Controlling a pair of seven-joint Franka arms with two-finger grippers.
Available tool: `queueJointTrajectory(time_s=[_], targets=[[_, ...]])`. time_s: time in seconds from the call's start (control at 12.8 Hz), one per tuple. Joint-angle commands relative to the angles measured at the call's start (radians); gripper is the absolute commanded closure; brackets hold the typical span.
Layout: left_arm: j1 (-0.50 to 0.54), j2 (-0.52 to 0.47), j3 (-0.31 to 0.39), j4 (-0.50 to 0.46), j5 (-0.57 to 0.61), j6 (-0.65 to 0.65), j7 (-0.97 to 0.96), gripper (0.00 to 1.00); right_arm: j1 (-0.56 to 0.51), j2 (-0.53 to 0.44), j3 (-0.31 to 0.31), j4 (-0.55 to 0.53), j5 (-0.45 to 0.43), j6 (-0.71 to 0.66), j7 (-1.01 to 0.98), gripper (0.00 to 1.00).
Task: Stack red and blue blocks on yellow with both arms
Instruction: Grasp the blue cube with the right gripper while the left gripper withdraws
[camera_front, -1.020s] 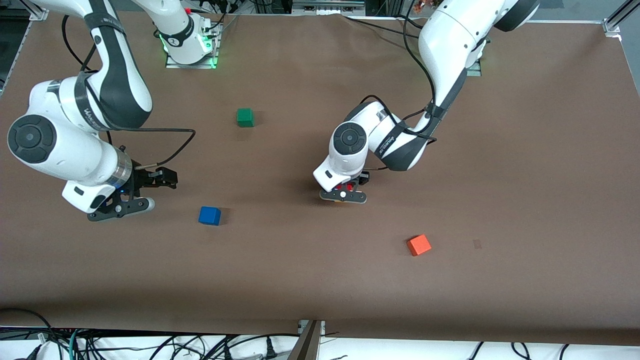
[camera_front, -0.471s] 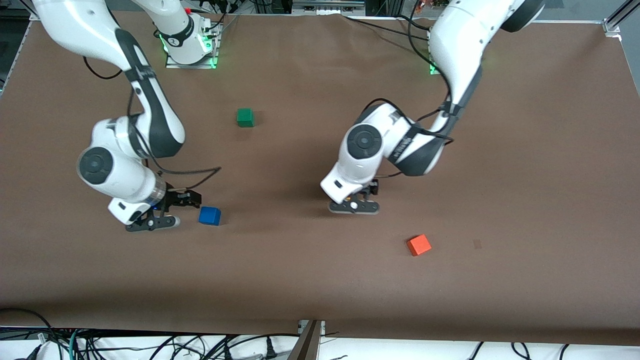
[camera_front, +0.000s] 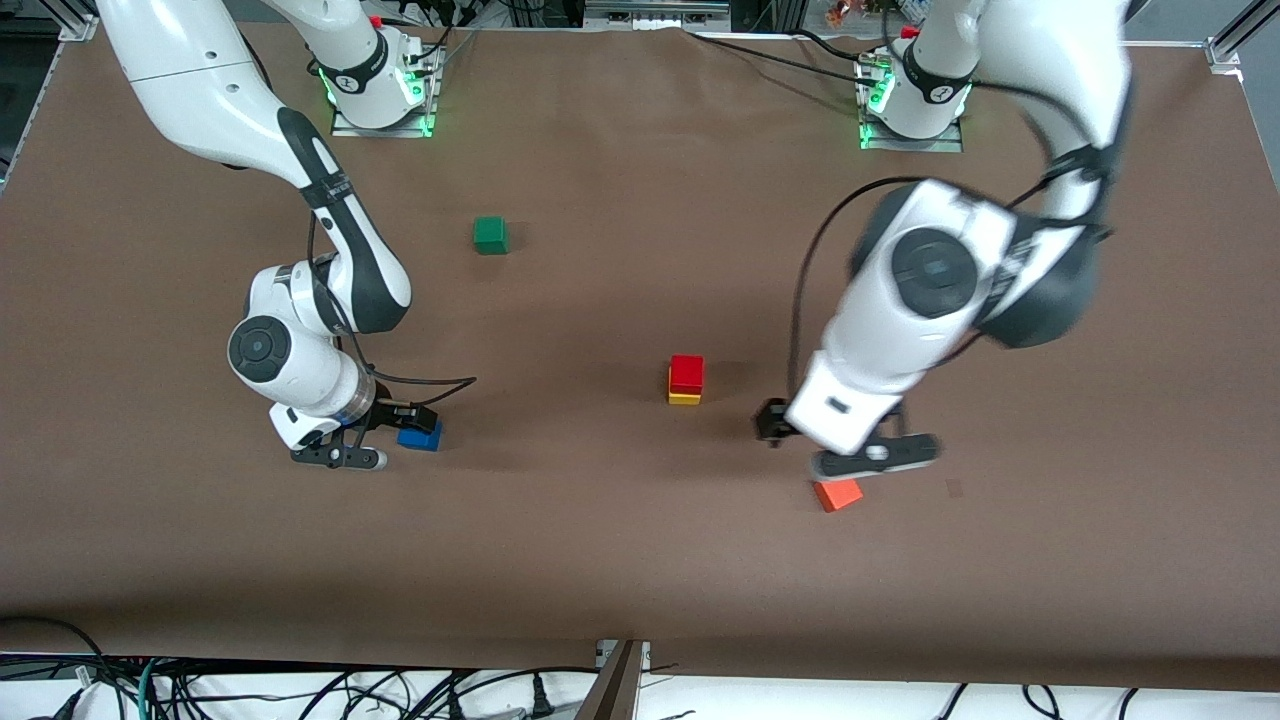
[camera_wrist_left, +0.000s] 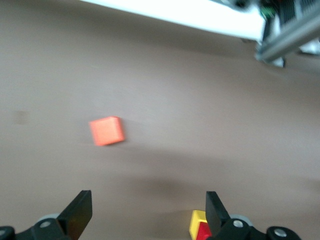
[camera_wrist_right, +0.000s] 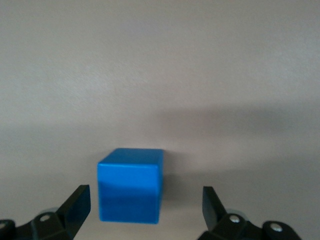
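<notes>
Your right gripper (camera_wrist_right: 145, 212) spreads its jaws wide around the blue cube (camera_wrist_right: 131, 185); your left gripper (camera_wrist_left: 149, 210), jaws wide, hovers high over the orange-red cube (camera_front: 686, 374).

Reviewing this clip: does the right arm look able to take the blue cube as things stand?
Probably yes. The right gripper is open and low beside the blue cube, which sits between its fingers in the right wrist view with nothing touching it. The left gripper, open, is away over the orange-red cube.

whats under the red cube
The red cube sits on the yellow cube, of which only a thin strip shows in the front view. The yellow cube's top is covered.
</notes>
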Motion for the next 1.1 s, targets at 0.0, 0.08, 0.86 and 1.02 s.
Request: queueJointTrajectory(time_s=[0.0,0.08,0.86,1.02], targets=[[0.087,-0.102,-0.017,-0.024,0.015,-0.122,0.051,0.00,0.006,0.035,0.002,0.021,0.019,0.046,0.012,0.01],[0.114,-0.125,-0.011,-0.021,0.013,-0.196,0.123,0.00,0.007,0.044,0.002,0.019,0.019,0.053,0.012,0.05],[0.240,-0.484,0.141,-0.307,-0.198,-0.390,0.454,0.00,0.162,-0.094,0.000,0.060,0.013,-0.139,0.064,0.55],[0.239,-0.509,0.141,-0.344,-0.200,-0.370,0.454,0.00,0.268,-0.099,-0.001,0.169,0.002,-0.286,0.206,0.55]])
